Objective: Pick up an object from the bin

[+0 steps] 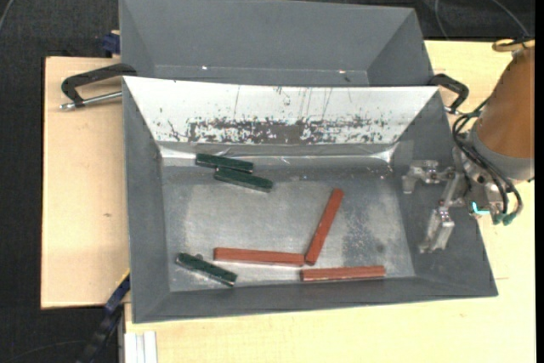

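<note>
My gripper (430,204) hangs over the bin's right slope, open, with nothing between its metal fingers (437,232). The nearest loose thing is a reddish-brown flat stick (342,273) lying level along the front of the floor, to the gripper's lower left. A second reddish-brown stick (324,225) lies slanted in the middle of the floor, its lower end meeting a third one (257,256) that lies level to its left. None of them touches the gripper.
Two dark green sticks (223,161) (244,178) lie side by side near the back wall at the left. Another dark green stick (206,268) rests in the front left corner. The arm with its orange cover and cables comes in over the right rim.
</note>
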Available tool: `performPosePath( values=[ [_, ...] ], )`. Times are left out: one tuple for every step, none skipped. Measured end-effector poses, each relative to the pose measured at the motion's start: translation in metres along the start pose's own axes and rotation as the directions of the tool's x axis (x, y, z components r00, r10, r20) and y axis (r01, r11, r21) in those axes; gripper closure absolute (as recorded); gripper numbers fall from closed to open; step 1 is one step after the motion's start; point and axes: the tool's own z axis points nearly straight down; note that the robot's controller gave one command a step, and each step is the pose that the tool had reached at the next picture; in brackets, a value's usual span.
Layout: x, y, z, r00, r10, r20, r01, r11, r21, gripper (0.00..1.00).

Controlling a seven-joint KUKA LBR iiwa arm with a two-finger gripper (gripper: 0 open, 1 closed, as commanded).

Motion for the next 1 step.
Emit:
performPosePath(
  values=[
    [-0.0531,0.0368,0.0303,0.997,-0.075,0.013,0.075,0.997,0.001,0.00]
  ],
)
